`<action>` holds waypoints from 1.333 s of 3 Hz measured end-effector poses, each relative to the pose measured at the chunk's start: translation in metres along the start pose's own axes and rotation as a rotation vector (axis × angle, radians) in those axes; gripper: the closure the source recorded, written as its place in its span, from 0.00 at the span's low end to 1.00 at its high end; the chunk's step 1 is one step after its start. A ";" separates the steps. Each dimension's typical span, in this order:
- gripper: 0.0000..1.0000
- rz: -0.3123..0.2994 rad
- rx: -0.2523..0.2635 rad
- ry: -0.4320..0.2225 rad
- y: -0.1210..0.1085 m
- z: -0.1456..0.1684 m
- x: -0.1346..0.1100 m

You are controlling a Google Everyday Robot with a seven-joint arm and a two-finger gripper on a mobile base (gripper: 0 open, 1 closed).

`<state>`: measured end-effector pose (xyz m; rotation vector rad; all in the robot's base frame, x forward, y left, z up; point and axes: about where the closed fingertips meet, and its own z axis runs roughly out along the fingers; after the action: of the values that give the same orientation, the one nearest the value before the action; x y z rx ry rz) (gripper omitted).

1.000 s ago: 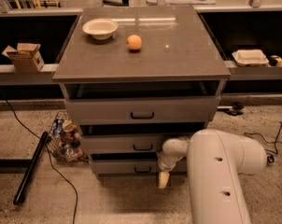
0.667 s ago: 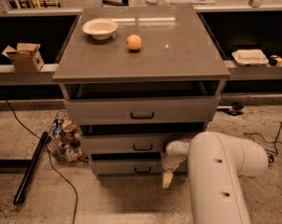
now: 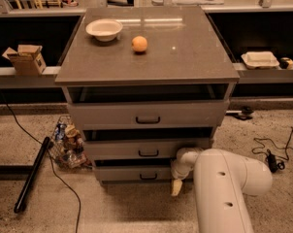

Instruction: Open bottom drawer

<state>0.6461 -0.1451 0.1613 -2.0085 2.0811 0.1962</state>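
Above speckled floor [image 3: 117,205], pale gripper [image 3: 176,187] hangs beside flat grey bottom drawer [image 3: 127,174].

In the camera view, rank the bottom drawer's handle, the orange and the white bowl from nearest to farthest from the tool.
The tool hangs low by the right end of the bottom drawer.
1. Drawer handle, just left of the tool.
2. Orange, up on the cabinet top.
3. White bowl, farther back and left on that top.

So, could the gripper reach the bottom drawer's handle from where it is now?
Probably yes: the gripper hangs just right of the handle on the bottom drawer, with nothing visible between them.
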 end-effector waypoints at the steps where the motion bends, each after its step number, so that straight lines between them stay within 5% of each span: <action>1: 0.23 0.011 -0.007 -0.004 -0.002 0.009 0.007; 2: 0.47 0.017 0.035 0.020 -0.014 -0.004 0.008; 4: 0.93 0.031 0.030 0.026 -0.002 -0.011 0.005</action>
<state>0.6472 -0.1525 0.1704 -1.9730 2.1190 0.1449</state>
